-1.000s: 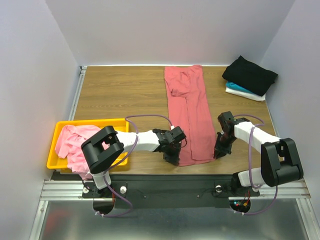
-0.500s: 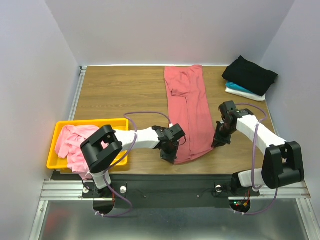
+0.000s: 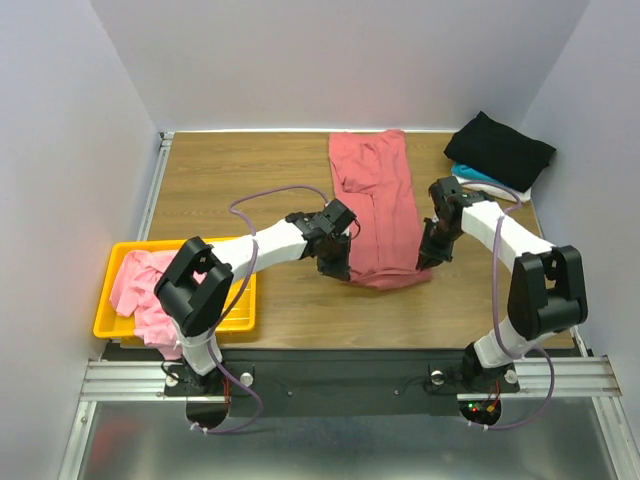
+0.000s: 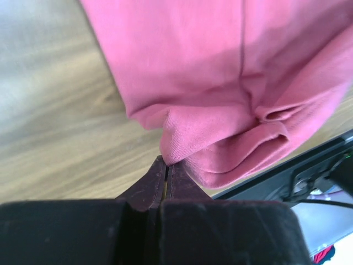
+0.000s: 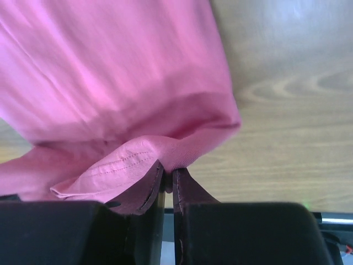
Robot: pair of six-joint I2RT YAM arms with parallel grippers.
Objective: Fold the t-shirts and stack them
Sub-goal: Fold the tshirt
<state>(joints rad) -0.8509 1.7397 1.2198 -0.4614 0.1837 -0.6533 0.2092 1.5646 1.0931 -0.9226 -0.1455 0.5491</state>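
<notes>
A long dusty-red t-shirt [image 3: 375, 200] lies down the middle of the wooden table, its near end lifted and curled back over itself. My left gripper [image 3: 340, 268] is shut on the near left corner of the dusty-red t-shirt [image 4: 220, 110]. My right gripper [image 3: 427, 258] is shut on the near right corner of the dusty-red t-shirt [image 5: 110, 99], pinching the stitched hem. A light pink t-shirt [image 3: 150, 290] is bunched in the yellow basket. A folded black t-shirt [image 3: 498, 148] tops a small stack at the back right.
The yellow slotted basket [image 3: 105, 300] stands at the near left edge. Beneath the black shirt sit a teal cloth [image 3: 480, 178] and a white cloth [image 3: 505, 192]. White walls close in the table on three sides. A metal rail [image 3: 350, 375] runs along the front.
Both grippers have moved away from the front edge toward the back, carrying the red shirt's near end up and over the rest of it. The shirt's flat length has shortened.
</notes>
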